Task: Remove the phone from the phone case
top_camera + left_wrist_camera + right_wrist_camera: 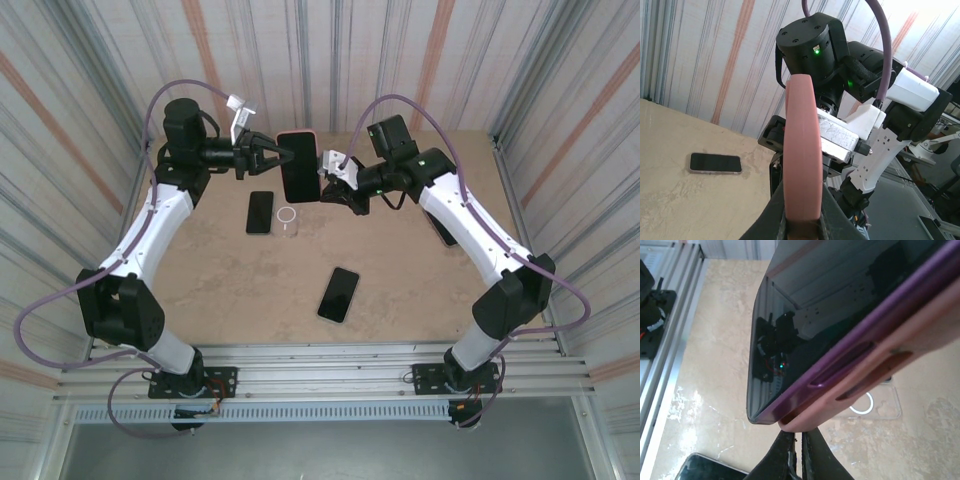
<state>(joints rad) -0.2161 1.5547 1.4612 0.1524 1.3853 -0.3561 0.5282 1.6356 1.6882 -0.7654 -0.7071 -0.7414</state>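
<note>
Above the worktop (pixel 420 290), the left end effector (pixel 278 153) is clamped on the pink case (pixel 800 150) in mid-air, the right end effector (pixel 798 452), fingers together, sits just under its corner, and the phone (pixel 840 305) lies in the case, purple edge showing above the rim.

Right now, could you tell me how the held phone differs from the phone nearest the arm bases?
The held phone is up in the air, clamped by the left gripper with the right gripper at its other edge; the near phone lies flat on the table, untouched. The held phone wears a pink case; the near phone shows none. Both have dark screens.
</note>
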